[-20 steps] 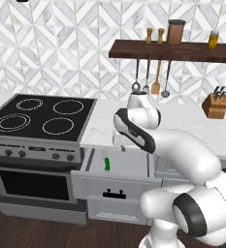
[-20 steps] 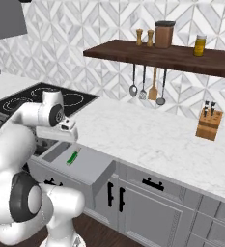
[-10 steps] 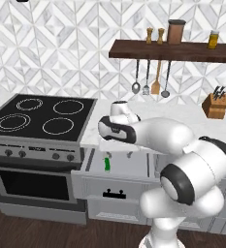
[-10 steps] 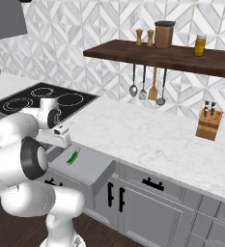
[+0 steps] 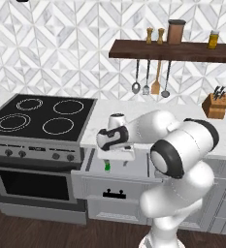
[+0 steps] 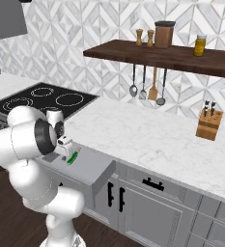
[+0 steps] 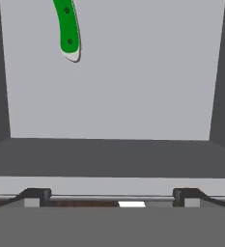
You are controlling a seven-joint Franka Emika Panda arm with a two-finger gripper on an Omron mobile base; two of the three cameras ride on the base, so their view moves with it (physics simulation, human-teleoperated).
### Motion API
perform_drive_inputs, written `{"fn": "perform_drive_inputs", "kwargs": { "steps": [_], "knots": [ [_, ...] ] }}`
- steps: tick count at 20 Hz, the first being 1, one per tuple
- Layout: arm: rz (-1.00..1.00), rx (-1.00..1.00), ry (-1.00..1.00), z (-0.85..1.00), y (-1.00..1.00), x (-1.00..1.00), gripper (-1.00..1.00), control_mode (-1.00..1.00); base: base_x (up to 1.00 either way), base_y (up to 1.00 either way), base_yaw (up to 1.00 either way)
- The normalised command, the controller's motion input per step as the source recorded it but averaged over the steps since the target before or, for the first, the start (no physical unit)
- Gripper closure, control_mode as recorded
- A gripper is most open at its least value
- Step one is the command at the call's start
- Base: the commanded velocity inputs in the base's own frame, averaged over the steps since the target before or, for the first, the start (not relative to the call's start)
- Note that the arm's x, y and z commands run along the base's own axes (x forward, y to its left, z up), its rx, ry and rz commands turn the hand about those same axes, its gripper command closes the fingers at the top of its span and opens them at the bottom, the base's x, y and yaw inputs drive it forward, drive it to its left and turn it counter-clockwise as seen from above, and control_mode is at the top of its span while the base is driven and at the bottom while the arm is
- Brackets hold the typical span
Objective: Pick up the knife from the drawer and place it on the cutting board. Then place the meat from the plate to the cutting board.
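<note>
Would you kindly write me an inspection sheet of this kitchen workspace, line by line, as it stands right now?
Surface: white marble counter beside a black stove.
Job's things: drawer pulled open; knife with green handle lies on its pale floor, ungrasped. Cutting board, meat, plate: nothing seen.
Clutter: knife block on the counter.
Gripper: gripper sits low over the open drawer, above the knife; it is open.
Cables: nothing seen.
Surroundings: wooden shelf carrying jars and shakers, utensils hanging beneath, patterned tile wall, grey cabinets.
</note>
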Motion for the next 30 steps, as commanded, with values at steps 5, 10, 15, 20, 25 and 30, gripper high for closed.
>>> {"fn": "perform_drive_inputs", "kwargs": {
  "steps": [5, 10, 15, 20, 25, 30],
  "knots": [
    [0.0, 0.0, 0.04, -0.42, 0.0, 0.48, -1.0, -1.0, 0.0, 0.0, 0.0],
    [0.0, 0.0, 0.0, -0.35, 0.0, 0.25, -1.0, -1.0, 0.0, 0.0, 0.0],
    [0.0, 0.0, 0.03, -0.61, 0.0, 0.06, -1.0, -1.0, 0.0, 0.0, 0.0],
    [0.0, 0.0, 0.0, -0.57, 0.0, 0.09, -1.0, -1.0, 0.0, 0.0, 0.0],
    [0.0, 0.01, 0.01, -0.54, 0.0, -0.01, -1.0, -1.0, 0.0, 0.0, 0.0],
    [0.0, 0.0, 0.07, -0.38, 0.08, -0.44, -1.0, -1.0, 0.0, 0.0, 0.0]
  ]
}}
